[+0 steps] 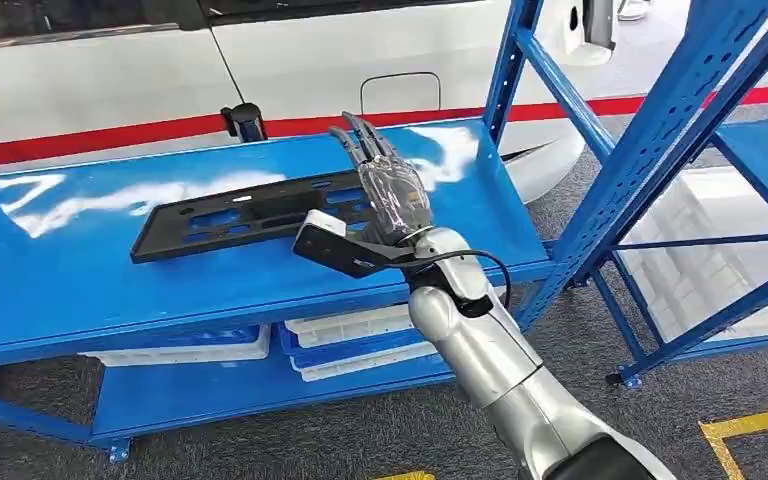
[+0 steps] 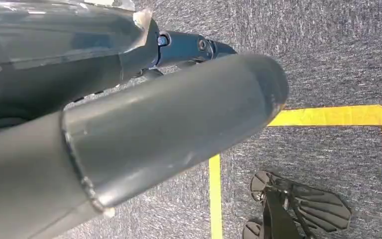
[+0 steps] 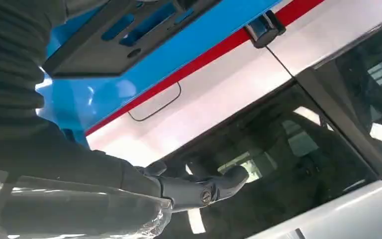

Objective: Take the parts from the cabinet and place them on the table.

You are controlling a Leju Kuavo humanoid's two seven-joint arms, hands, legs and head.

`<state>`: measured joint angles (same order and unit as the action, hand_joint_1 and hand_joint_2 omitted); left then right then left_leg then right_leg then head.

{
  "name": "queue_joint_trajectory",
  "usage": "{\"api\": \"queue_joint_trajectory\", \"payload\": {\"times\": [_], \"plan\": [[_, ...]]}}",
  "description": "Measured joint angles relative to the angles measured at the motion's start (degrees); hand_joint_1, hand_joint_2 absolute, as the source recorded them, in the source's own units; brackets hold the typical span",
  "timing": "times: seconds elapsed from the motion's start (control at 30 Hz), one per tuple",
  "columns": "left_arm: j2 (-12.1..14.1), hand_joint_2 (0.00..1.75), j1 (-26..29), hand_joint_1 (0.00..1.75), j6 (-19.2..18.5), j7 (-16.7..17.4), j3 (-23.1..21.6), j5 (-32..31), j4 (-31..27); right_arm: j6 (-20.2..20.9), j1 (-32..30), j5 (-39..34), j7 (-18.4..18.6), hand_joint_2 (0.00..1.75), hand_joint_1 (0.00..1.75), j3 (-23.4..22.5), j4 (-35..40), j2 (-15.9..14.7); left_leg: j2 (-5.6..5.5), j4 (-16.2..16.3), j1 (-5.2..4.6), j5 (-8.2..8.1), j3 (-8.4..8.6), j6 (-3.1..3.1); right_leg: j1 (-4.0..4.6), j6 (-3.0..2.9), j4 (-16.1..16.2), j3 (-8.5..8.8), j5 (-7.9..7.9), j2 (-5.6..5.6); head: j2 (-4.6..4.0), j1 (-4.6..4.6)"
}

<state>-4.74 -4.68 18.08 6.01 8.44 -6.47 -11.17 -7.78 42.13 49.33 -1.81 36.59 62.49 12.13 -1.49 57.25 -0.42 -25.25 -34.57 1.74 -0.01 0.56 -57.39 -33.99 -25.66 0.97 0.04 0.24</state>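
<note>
**Right hand stretched out above the black part on the blue shelf**

The right hand (image 1: 385,185) reaches forward over the top shelf (image 1: 80,270) of a blue metal cabinet. Its fingers (image 1: 360,135) are extended and slightly apart, pointing away from the robot, and nothing is held in them. A clear plastic wrap covers the back of the hand. The silver right arm (image 1: 500,370) comes up from the lower right of the head view.

The black part (image 1: 230,215), a long flat plate with slots and holes cut through it, lies flat on the glossy shelf. Its right end sits under or just beside the hand; whether the hand touches it cannot be told. In the right wrist view the same plate (image 3: 119,42) shows close by the ribbed cover of the hand.

On the lower shelf stand white bins (image 1: 355,340). A second blue rack (image 1: 660,150) stands to the right, with more white bins (image 1: 705,250) behind its frame. Behind the cabinet is a white car (image 1: 290,60) with a red stripe along its side.

The left hand (image 2: 129,124) hangs over grey carpet (image 2: 328,45) marked with yellow tape (image 2: 328,115). Its thick grey thumb lies across the left wrist view, with a dark finger behind it; whether the fingers are spread or curled cannot be told.
</note>
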Motion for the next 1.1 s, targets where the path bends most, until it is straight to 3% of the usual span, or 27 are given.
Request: {"api": "queue_joint_trajectory", "payload": {"times": [0.13, 0.33, 0.8, 1.03, 1.1], "plan": [[-0.1, 0.0, 0.0, 0.0, 1.5, -2.5, 0.5, 1.4, 0.0, 0.9, -0.2, 0.5, 0.0, 1.75, 0.0, 0.7, 0.1, 0.4, 0.04, 0.0, -0.02, 0.0, 0.0, 0.0, -0.01, 0.0, 0.0, 0.03, 0.0, 0.01, 0.0, 0.0], [-0.6, 0.0, 0.5, 0.0, 4.2, -6.8, 5.1, 6.8, 0.0, 2.4, 0.4, 0.2, 1.0, 1.75, 0.0, 1.5, 1.2, 1.9, 0.02, 0.0, -0.02, 0.0, 0.01, 0.0, -0.01, 0.0, 0.0, 0.02, 0.0, 0.0, 0.0, 0.0], [-1.3, 0.0, 0.7, 0.0, 4.8, -8.8, 9.7, 8.4, 0.0, 3.3, 0.8, -1.7, 2.4, 1.75, 0.0, 0.2, 4.2, 1.5, 0.02, 0.1, -0.17, -0.09, 0.02, 0.02, -0.21, 0.03, 0.1, 0.07, 0.02, 0.0, 0.0, 0.0], [-1.4, 0.0, 0.8, 0.0, 3.9, -9.6, 9.8, 7.3, 0.0, 3.1, 0.7, -2.4, 3.1, 1.75, 0.0, -1.8, 5.2, -0.5, 0.03, 0.3, -0.64, -0.54, 0.02, 0.77, -0.65, 0.36, 0.3, 0.21, -0.09, 0.04, 0.0, -0.04], [-1.6, 0.0, 0.8, 0.0, 4.0, -9.5, 9.8, 7.2, 0.0, 3.0, 0.5, -2.4, 3.3, 1.75, 0.0, -2.2, 5.9, -0.9, 0.32, -0.8, 0.15, -0.01, 0.95, 1.41, -0.34, 0.74, -0.3, -0.11, -0.5, -0.1, 0.0, -0.02]]}}
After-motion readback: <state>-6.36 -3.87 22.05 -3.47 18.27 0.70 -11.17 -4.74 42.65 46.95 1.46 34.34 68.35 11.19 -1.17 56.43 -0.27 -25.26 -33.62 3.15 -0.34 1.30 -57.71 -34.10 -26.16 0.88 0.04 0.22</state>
